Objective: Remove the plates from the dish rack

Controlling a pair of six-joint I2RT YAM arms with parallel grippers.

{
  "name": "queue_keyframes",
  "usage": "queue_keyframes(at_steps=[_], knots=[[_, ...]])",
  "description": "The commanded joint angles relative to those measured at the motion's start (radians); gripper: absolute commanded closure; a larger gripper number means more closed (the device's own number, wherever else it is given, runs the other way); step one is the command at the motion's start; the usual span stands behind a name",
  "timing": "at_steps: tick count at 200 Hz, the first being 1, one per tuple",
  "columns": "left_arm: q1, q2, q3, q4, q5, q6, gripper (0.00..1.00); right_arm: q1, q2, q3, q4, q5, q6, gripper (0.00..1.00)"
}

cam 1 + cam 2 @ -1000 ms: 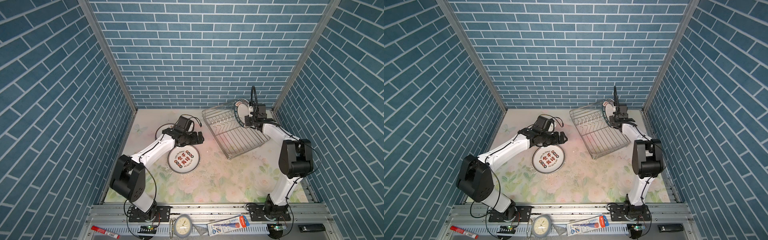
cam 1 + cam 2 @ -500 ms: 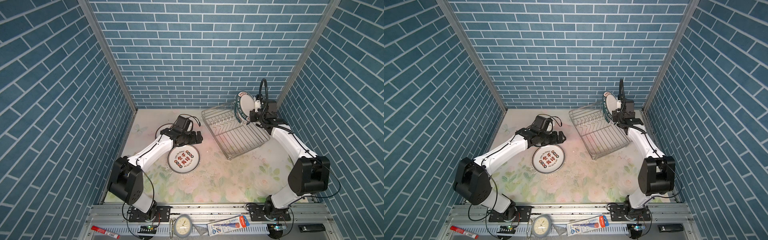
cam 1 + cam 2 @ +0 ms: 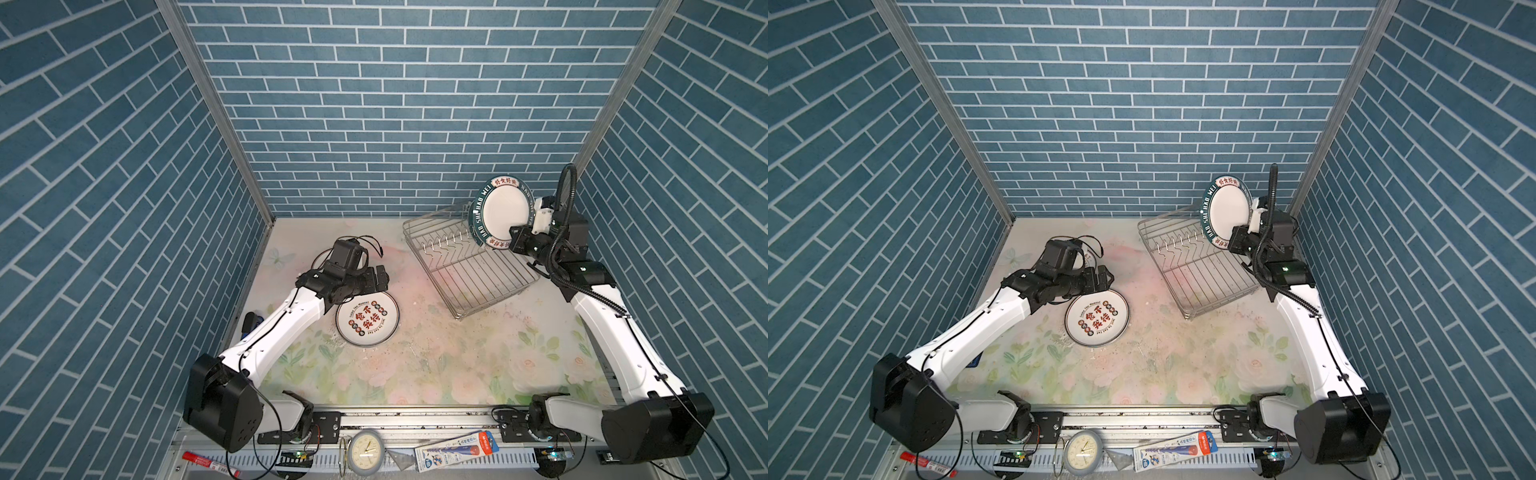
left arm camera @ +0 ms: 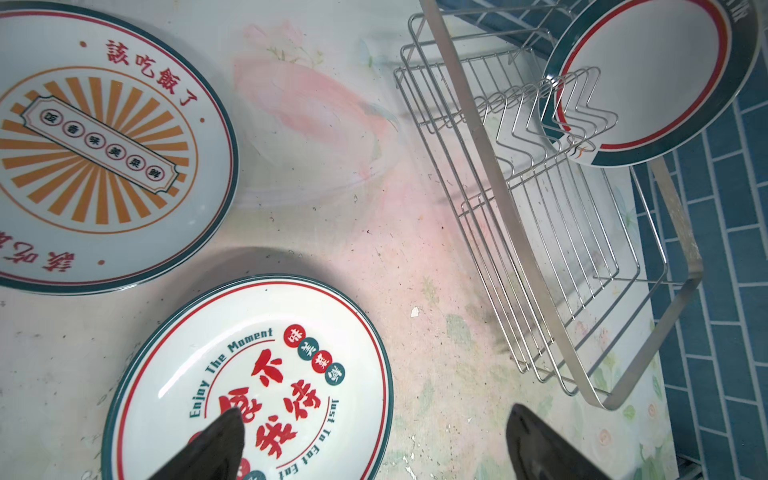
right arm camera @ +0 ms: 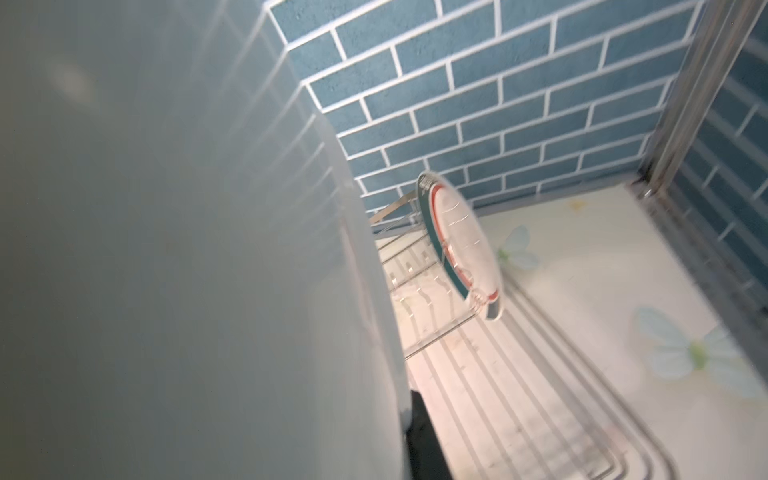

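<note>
Front rail: a grey clock lies between a red marker and a blue packet.
Table: a floral mat dotted with dark specks.
Red-character plate: flat on the mat, left of middle in both top views.
Left gripper: jaws spread wide, gripping nothing, hovering over that plate's far edge; the left wrist view shows one dark finger above the plate.
Sunburst plate: flat on the mat just beyond the red-character plate, near it but apart.
Dish rack: right of middle, set askew.
Rack plate: green-rimmed, standing on edge at the rack's far end in the right wrist view.
Held plate: green lettered rim, on edge in the air above the rack's far right corner.
Right gripper: jaws pinching the held plate's lower right rim.
Back wall: blue brick.
</note>
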Motion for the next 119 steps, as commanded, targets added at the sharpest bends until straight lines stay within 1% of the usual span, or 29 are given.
queue_keyframes(at_steps=[1, 14, 57, 84, 119], knots=[[0.008, -0.059, -0.044, 0.038, 0.001, -0.006, 0.01, 0.062, -0.023, -0.098, 0.101, -0.174, 0.277, 1.0], [0.008, -0.085, -0.067, 0.066, 0.019, -0.011, 0.01, 0.115, -0.017, -0.144, 0.167, -0.22, 0.34, 1.0], [0.008, -0.122, -0.124, 0.15, 0.102, -0.025, 0.01, 0.268, 0.038, -0.279, 0.457, -0.281, 0.58, 1.0], [0.01, -0.134, -0.158, 0.229, 0.149, -0.048, 0.01, 0.335, 0.085, -0.314, 0.589, -0.305, 0.669, 1.0], [0.009, -0.126, -0.161, 0.241, 0.145, -0.052, 0.01, 0.406, 0.142, -0.351, 0.719, -0.321, 0.744, 1.0]])
